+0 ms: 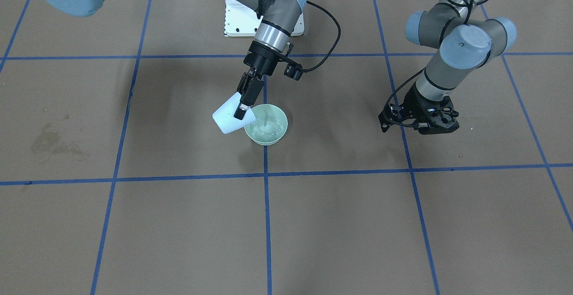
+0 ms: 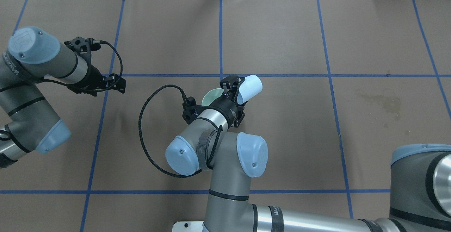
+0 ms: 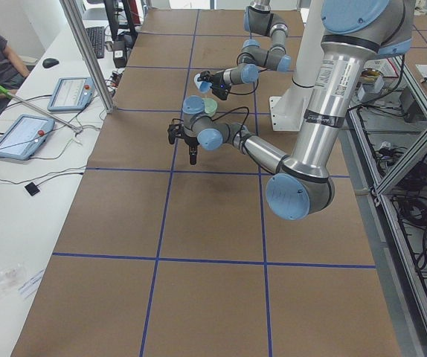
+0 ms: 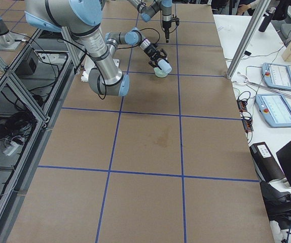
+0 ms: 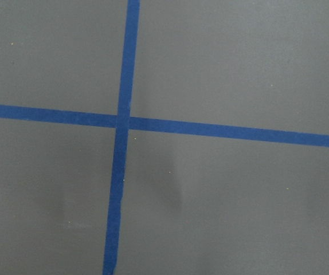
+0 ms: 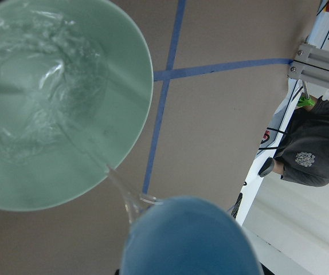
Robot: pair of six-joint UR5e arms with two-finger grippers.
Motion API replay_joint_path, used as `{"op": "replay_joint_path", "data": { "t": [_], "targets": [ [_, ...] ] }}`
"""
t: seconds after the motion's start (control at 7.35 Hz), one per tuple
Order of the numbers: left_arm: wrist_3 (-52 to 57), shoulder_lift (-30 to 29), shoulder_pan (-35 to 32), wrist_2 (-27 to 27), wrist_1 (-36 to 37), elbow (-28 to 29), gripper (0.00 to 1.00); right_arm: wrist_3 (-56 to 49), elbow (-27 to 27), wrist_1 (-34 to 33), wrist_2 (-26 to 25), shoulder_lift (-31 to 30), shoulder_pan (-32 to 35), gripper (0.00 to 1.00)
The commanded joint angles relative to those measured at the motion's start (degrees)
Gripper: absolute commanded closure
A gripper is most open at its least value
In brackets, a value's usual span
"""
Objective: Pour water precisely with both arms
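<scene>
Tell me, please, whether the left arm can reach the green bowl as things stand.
Probably yes: bare table lies between the left end effector and the green bowl; the right end effector and cup crowd only its far side.

Robotics lab, 2 robot arms, blue-taped grid table, teach pendants

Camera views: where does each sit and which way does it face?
Front-facing: across the table, looking steeply down at the robot; right arm tips a pale blue cup over a green bowl, left arm on the view's right.
Overhead: behind the robot, looking forward and down; both show.
Exterior left: table's end, left arm nearest.
Exterior right: opposite end, right arm nearest.
Left wrist: down on crossed blue tape; no fingers.
Right wrist: down into the bowl, water streaming from the cup.
Front-facing and right wrist share the bowl's water.
</scene>
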Motion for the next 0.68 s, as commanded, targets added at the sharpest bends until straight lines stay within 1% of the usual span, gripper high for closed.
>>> {"op": "replay_joint_path", "data": {
  "t": [0.0, 0.27, 0.54],
  "targets": [
    [0.0, 0.1, 0.0, 0.0, 0.0, 0.5, 0.0, -1.0, -0.1, -2.0, -3.4, 0.3, -0.6, 0.56],
    [0.2, 0.1, 0.0, 0.0, 0.0, 1.0, 0.0, -1.0, -0.1, -5.6, -6.8, 0.0, -1.4, 0.56],
    [0.2, 0.1, 0.0, 0.0, -0.1, 1.2, 0.0, -0.8, -0.7, -6.0, -8.5, -0.3, -2.4, 0.56]
  ]
}}
